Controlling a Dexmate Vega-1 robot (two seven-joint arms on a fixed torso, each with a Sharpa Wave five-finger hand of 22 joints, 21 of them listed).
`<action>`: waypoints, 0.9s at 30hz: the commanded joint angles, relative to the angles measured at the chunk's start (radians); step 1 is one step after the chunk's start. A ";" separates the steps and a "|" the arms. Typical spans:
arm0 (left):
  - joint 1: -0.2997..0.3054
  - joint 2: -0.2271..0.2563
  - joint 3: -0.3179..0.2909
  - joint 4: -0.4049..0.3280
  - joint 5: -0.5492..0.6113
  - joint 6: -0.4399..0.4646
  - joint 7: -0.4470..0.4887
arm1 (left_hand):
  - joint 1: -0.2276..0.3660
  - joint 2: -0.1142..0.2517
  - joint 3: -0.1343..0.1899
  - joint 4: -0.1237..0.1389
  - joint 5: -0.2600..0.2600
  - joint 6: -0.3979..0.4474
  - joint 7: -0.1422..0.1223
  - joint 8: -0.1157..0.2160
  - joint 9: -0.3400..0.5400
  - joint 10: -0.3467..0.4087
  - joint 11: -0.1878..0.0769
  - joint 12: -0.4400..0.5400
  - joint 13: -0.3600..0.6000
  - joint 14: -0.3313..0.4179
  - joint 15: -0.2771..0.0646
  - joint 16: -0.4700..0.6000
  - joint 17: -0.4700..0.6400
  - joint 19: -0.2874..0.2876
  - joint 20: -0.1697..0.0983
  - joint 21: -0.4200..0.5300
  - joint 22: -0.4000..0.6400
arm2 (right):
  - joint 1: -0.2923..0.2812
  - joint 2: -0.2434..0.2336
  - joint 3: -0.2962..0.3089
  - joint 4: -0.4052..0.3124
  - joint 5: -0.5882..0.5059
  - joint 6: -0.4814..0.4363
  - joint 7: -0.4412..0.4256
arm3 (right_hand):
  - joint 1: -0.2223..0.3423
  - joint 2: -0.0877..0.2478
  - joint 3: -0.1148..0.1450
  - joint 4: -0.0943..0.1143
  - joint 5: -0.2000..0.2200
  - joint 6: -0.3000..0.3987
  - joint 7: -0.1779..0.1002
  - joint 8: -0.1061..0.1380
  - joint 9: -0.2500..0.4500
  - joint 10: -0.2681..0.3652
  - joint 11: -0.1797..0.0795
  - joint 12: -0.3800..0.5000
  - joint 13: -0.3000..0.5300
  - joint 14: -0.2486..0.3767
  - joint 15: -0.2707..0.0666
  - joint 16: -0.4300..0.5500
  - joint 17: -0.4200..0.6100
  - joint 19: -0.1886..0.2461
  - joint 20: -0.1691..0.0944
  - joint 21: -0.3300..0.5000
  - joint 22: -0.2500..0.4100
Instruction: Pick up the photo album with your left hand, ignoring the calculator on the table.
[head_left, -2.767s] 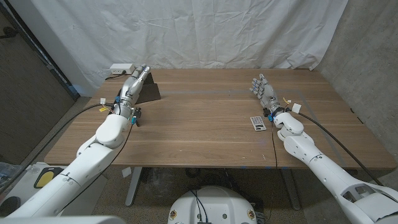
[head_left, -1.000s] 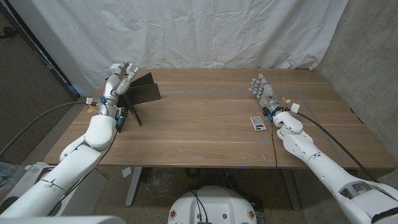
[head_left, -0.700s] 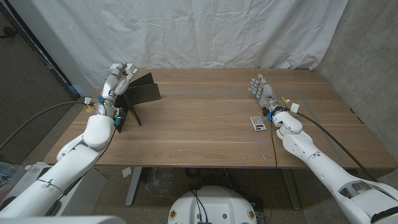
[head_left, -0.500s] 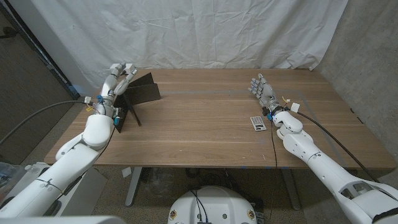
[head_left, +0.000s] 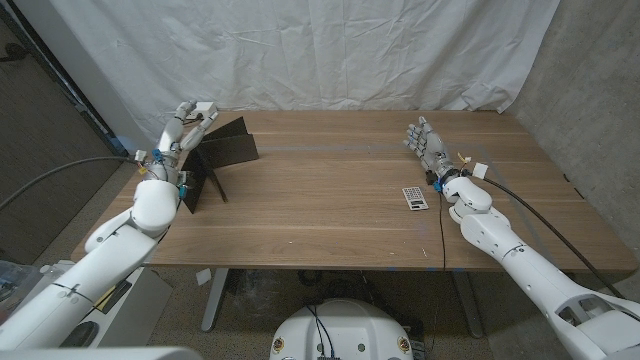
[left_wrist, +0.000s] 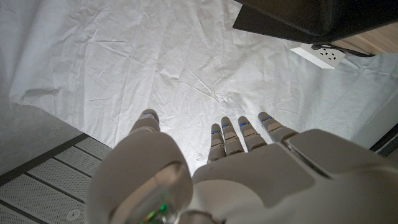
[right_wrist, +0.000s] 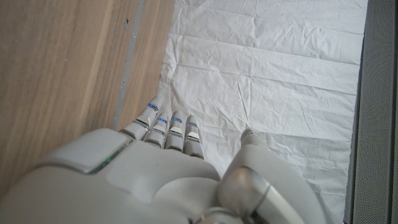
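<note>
Desk (head_left: 330, 200): wooden, backed by a white sheet (head_left: 330, 50). Both arms are seen coming in from the near corners in the head view.

Album (head_left: 225, 143): dark, set at the desk's far left corner, standing open like a tent rather than lying flat, its spine running roughly along the far edge and angled a little toward the left edge. In the left wrist view its dark underside (left_wrist: 317, 18) is caught beside a white power strip (left_wrist: 318, 56), which sits on the desk by the far left corner.

Left hand (head_left: 188, 125): raised at the left edge, just beside the album's left end, fingers spread and empty, reaching up toward the sheet. From the head view, contact with the album's cover cannot be told; the hand looks just clear of it. In the wrist view the fingers (left_wrist: 239, 134) are seen pointing past the album, not at it.

Right hand (head_left: 424, 145): held upright toward the right side of the desk, well apart from the album, fingers loosely together, nothing held.

Calculator (head_left: 414, 197): small, lying flat just beside the right wrist, toward the near edge. To be left alone.

Key relation: the album lies just to the right of the left hand's fingers, its long axis across them. The left hand is by far the nearer. A turn of the palm toward the cover's raised left end is judged to be needed before a grasp.
</note>
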 joint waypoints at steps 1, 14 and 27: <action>0.007 0.025 -0.016 -0.060 0.018 0.126 0.006 | 0.017 0.001 0.001 -0.010 0.007 0.001 -0.003 -0.004 0.006 0.004 0.004 -0.006 0.005 0.013 -0.048 0.005 0.003 0.005 -0.124 -0.002 0.000 | -0.018 -0.030 0.015 -0.039 0.008 -0.027 -0.015 | -0.001 0.007 0.002 -0.002 -0.001 0.009 -0.002 0.003 0.004 0.011 0.001 0.004 0.003 0.006 0.000 0.002 0.004 0.011 -0.024 -0.004 0.006; -0.011 0.061 0.003 -0.136 0.075 0.264 0.016 | 0.056 0.004 0.009 -0.033 0.013 -0.022 -0.011 -0.014 0.007 -0.015 -0.004 -0.018 0.005 -0.001 -0.056 -0.004 0.003 -0.048 -0.100 -0.025 -0.001 | -0.029 -0.051 0.027 -0.043 0.019 -0.038 -0.007 | -0.002 0.008 0.001 -0.002 -0.002 0.009 -0.002 0.003 0.004 0.012 0.002 0.003 0.003 0.006 -0.001 0.002 0.004 0.013 -0.025 -0.007 0.006; -0.054 0.100 0.069 -0.166 0.165 0.394 0.030 | 0.099 0.017 0.022 -0.055 0.017 -0.030 -0.026 -0.017 0.008 -0.025 -0.016 -0.023 0.006 -0.018 -0.059 -0.008 0.004 -0.108 -0.053 -0.036 0.001 | -0.063 -0.080 0.043 -0.095 0.016 -0.046 -0.034 | -0.003 0.008 0.000 -0.003 -0.003 0.010 -0.002 0.002 0.004 0.013 0.002 0.003 0.003 0.007 0.002 0.002 0.005 0.015 -0.024 -0.012 0.006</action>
